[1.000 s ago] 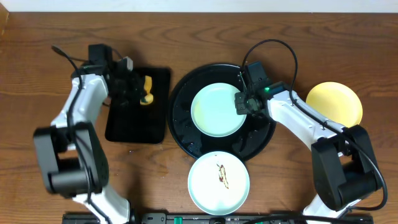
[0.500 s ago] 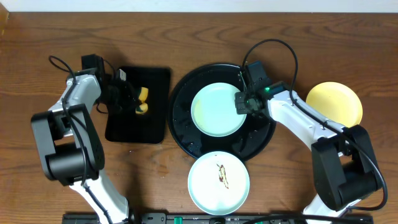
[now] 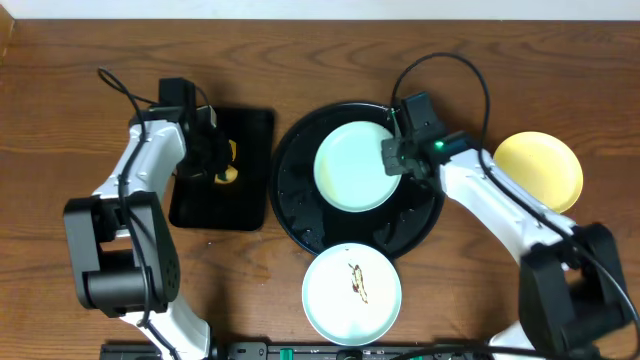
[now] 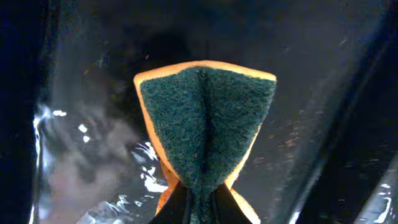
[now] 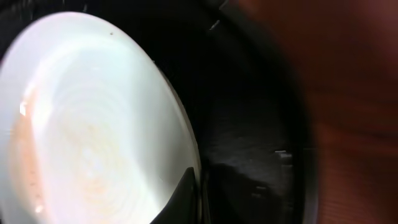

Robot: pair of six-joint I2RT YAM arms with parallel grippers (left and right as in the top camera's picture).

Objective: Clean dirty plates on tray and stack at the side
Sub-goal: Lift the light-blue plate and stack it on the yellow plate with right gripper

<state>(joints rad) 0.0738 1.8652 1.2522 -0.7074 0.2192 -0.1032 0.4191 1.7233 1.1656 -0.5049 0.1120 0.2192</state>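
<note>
On the left gripper [image 4: 198, 202], jaws are clamped on the folded sponge [image 4: 205, 118], fingertips mostly cut off at the frame edge. On the right gripper [image 5: 198, 186], jaws are clamped on the rim of the pale blue plate [image 3: 352, 167] within the tray [image 3: 300, 220], fingertips blurred.

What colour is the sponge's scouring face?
Dark green on the orange foam sponge, clearest in the left wrist view.

Left arm [image 3: 140, 175] bent at elbow, forearm reaching toward the middle; left gripper [image 3: 222, 160] pinched shut on green-faced orange sponge [image 4: 205, 124]. Right arm [image 3: 490, 200] extended leftward; right gripper [image 3: 392, 158] clamped on rim of pale blue round plate [image 3: 350, 180].
</note>
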